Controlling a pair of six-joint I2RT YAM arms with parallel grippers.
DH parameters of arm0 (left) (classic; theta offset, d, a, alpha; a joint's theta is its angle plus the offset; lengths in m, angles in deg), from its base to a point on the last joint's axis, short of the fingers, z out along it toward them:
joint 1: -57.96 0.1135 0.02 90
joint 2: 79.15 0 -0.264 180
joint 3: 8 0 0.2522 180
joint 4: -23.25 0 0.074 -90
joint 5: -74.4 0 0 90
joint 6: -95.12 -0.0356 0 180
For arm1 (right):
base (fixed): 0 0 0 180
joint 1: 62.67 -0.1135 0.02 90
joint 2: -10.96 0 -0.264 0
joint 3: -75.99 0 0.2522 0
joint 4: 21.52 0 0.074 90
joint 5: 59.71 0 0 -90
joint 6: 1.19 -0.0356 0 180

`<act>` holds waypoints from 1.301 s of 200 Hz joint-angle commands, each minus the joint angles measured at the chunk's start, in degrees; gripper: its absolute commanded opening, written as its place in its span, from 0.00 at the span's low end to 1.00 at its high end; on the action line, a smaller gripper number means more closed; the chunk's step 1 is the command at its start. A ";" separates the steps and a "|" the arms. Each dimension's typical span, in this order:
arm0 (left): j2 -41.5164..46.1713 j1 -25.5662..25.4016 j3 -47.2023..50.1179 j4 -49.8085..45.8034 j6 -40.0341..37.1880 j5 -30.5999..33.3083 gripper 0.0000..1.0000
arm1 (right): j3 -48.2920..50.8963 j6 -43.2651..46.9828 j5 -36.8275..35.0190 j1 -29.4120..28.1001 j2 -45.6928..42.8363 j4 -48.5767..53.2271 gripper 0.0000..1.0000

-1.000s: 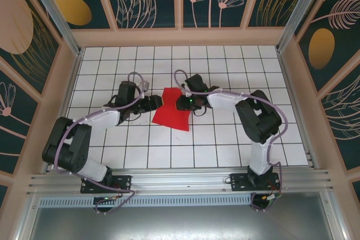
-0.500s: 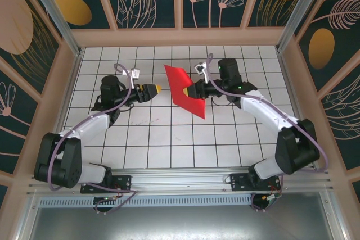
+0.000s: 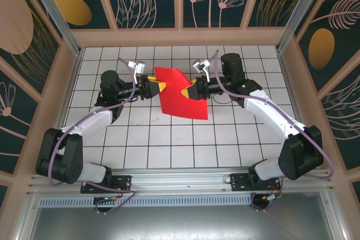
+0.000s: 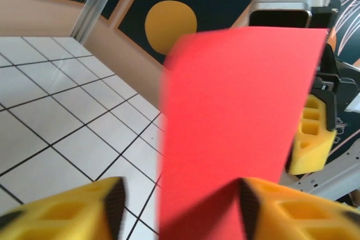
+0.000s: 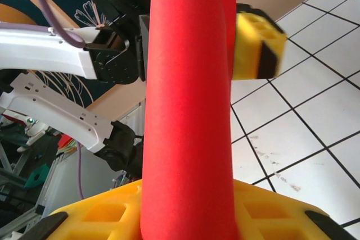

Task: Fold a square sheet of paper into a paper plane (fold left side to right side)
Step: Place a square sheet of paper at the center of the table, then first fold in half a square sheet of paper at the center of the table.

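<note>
Your right gripper (image 3: 195,90) pinches the thin bright red square sheet of paper (image 3: 179,98), lifted above the white tiled table (image 3: 169,144) centre, at its 3 o'clock edge. Your left gripper (image 3: 157,87), jaws apart, straddles 9 o'clock. Closing off-line could skew the crease.

**Camera arrangement.** Top view: fixed camera high above and behind the arm bases, tilted down and forward, far enough to take in the whole table (image 3: 169,150), both arms, the left gripper (image 3: 160,87) and the right gripper (image 3: 191,90); left wrist view: camera on the left arm, looking out between the left fingers (image 4: 62,209), close upon the paper (image 4: 236,116), facing the right gripper; right wrist view: camera on the right arm, looking the opposite way over the right fingers (image 5: 107,217), paper nearer still, left arm beyond; all three views share the paper and the tiled table; the two wrist views face each other across the paper.
</note>
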 commanded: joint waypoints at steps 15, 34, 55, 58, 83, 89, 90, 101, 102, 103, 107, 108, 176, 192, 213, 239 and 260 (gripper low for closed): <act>-0.79 -0.24 -0.83 -0.74 -0.37 0.16 0.08 | 0.49 -1.84 -12.30 2.51 -3.04 -1.07 0.55; -2.00 -0.20 -1.09 -6.47 -2.20 2.25 0.02 | 1.89 -1.68 -23.10 3.44 -4.21 0.94 0.74; -5.39 -0.30 -1.12 -10.23 -2.20 3.01 0.01 | 3.80 -2.25 -35.75 4.22 -4.97 2.95 0.87; -6.08 -0.29 -1.10 -10.47 -2.18 3.08 0.00 | 4.06 -2.48 -37.34 4.30 -4.99 3.12 0.88; -12.03 -0.41 -0.83 -13.40 -2.55 4.16 0.00 | 6.63 -4.05 -47.17 4.64 -4.65 3.89 0.94; -13.60 -0.53 -0.90 -14.14 -2.92 4.70 0.00 | 7.13 -4.53 -48.94 4.68 -4.41 4.02 0.94; -13.86 -0.49 -0.87 -14.28 -2.94 4.78 0.00 | 7.23 -4.60 -49.25 4.69 -4.35 4.04 0.94; -17.02 -0.52 -1.12 -15.05 -3.37 5.41 0.00 | 8.26 -5.52 -51.48 4.79 -3.59 4.09 0.94; -17.16 -0.53 -1.19 -15.17 -3.39 5.48 0.00 | 8.28 -5.62 -51.66 4.79 -3.50 4.08 0.94; -17.22 -0.49 -1.23 -15.28 -3.44 5.57 0.00 | 8.38 -5.67 -51.80 4.79 -3.45 4.07 0.94; -19.26 -0.49 -1.54 -15.89 -3.74 5.99 0.00 | 8.69 -5.99 -51.90 4.74 -3.10 3.99 0.94; -19.68 -0.51 -1.63 -16.03 -3.84 6.08 0.00 | 8.80 -6.03 -51.92 4.76 -2.99 3.98 0.94; -27.61 -0.51 -6.62 -27.89 -11.20 10.61 0.00 | 12.87 -14.98 -39.72 4.44 7.29 -3.74 0.40; -27.67 -0.51 -7.38 -29.56 -12.14 10.95 0.00 | 12.67 -17.07 -38.91 3.89 11.31 -4.95 0.30; -27.68 -0.50 -8.19 -31.15 -12.95 11.29 0.00 | 10.81 -18.10 -37.98 2.98 16.79 -4.97 0.27; -28.50 -0.53 -9.81 -33.34 -13.86 11.54 0.00 | 7.95 -18.45 -38.37 1.51 21.91 -3.57 0.27; -29.43 -0.47 -11.56 -34.94 -14.47 11.54 0.00 | 6.64 -18.86 -38.76 0.91 24.62 -2.05 0.27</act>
